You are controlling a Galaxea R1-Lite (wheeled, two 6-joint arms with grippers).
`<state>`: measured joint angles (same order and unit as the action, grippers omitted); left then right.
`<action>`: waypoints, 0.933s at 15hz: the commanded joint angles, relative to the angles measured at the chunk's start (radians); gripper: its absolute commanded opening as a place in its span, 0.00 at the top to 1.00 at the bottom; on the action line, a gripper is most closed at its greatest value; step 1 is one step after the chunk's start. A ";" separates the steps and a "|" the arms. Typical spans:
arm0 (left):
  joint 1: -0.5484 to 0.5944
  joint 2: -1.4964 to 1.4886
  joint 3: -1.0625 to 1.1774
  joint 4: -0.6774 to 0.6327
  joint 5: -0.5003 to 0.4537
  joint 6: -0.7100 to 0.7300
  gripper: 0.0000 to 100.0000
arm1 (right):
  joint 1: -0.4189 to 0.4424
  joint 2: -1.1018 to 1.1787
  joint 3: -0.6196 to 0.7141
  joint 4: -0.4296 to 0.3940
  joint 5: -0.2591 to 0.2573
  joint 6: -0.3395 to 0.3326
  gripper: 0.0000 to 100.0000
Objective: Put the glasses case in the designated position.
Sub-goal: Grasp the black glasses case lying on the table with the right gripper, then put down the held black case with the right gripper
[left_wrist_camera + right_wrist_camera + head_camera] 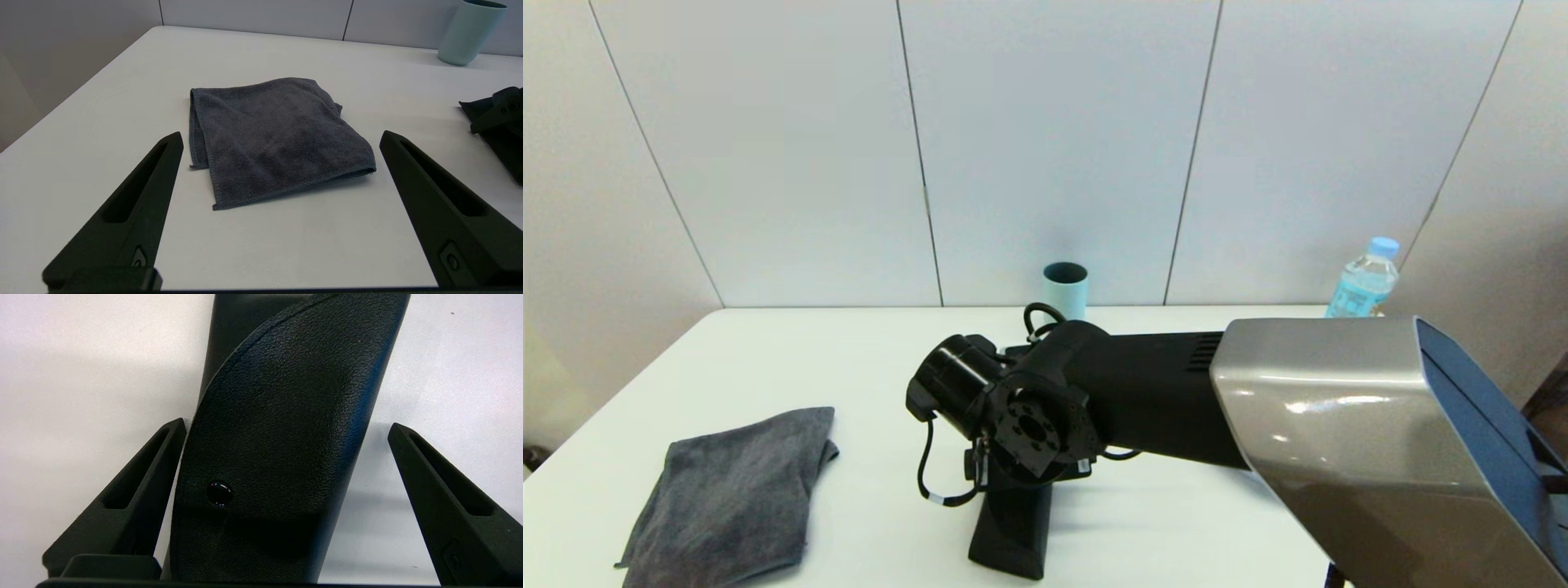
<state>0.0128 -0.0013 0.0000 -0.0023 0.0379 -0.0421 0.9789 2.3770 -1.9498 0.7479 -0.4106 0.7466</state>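
Long matte black leather-like glasses case (278, 428): flat on white table (849, 367), mid-front, between spread fingers of right gripper (286, 428), ungrasped. Left gripper (280, 139): fingers spread, near folded dark grey cloth (273, 134).

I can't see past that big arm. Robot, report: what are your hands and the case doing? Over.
Right gripper open, straddling the case on the table. Left gripper open, idle short of the cloth. Nothing blocking the case.

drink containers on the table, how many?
2. A pale teal plastic cup stands at the far edge, centre; a clear water bottle with a blue cap stands at the far right. The right arm may hide others.
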 commanded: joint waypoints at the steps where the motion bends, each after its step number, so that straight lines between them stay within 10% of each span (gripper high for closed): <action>1: 0.001 0.001 0.000 -0.002 0.000 -0.001 0.00 | 0.001 -0.001 0.000 0.007 0.000 0.005 0.00; 3: 0.001 0.001 0.000 0.001 0.000 -0.001 0.00 | 0.006 0.005 0.002 0.008 0.000 0.005 0.00; 4: 0.001 0.001 0.000 -0.002 0.000 -0.001 0.00 | 0.006 0.004 0.000 0.008 0.000 0.005 1.00; 14: 0.001 0.001 0.000 -0.002 0.000 -0.001 0.00 | 0.000 -0.099 0.048 0.028 0.030 0.011 1.00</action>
<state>0.0128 -0.0013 0.0000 -0.0028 0.0379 -0.0421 0.9781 2.3366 -1.9251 0.7687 -0.3868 0.7532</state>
